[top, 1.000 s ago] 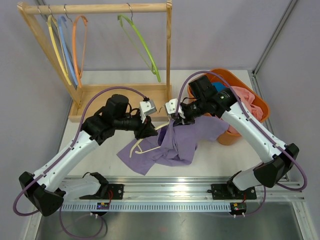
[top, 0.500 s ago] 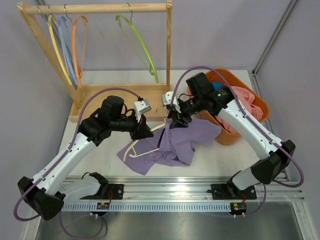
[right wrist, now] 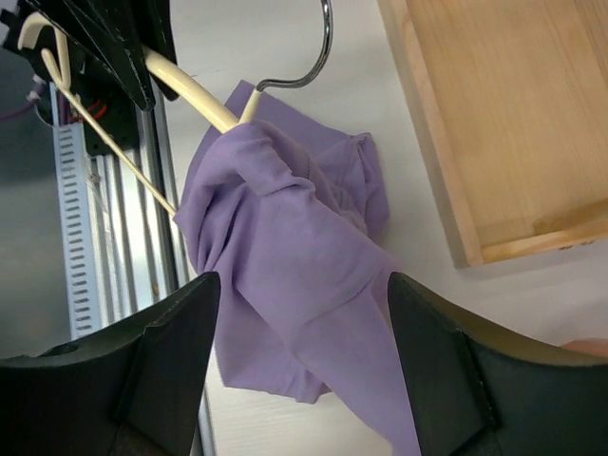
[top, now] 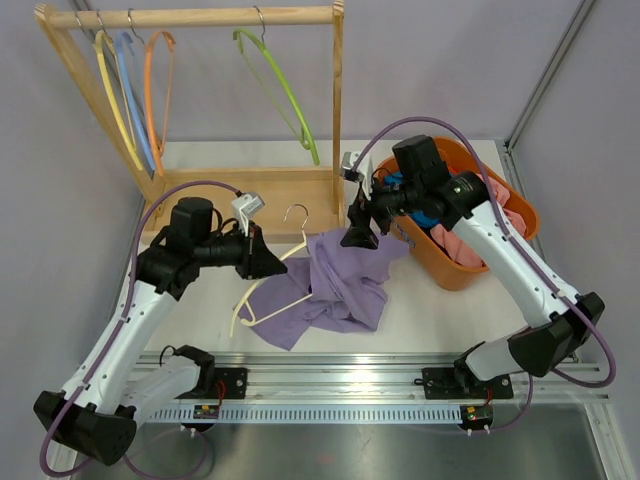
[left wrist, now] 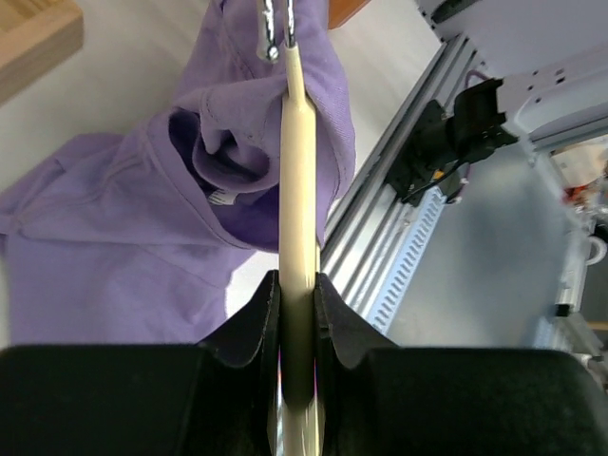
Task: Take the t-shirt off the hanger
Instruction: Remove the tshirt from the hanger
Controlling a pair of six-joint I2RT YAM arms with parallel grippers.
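**Top view, centre of frame:** the left gripper (top: 262, 262) clamps the cream hanger (top: 268, 292). Its far arm is buried in the purple t-shirt (top: 345, 285), heaped on the table (top: 430, 312). The right gripper (top: 360, 232) hovers at the cloth's upper edge.

**Left wrist view:** fingers (left wrist: 255, 323) pinch the hanger, which runs up the frame into the bunched shirt.

**Right wrist view:** fingers (right wrist: 171, 351) are spread wide, holding nothing. With the shirt unheld, pulling the hanger may drag it along, or catch it on the hook (right wrist: 323, 47).

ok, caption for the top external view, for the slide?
Left gripper clamps the cream hanger, one end inside the purple t-shirt; right gripper open above it, beside the orange bin.
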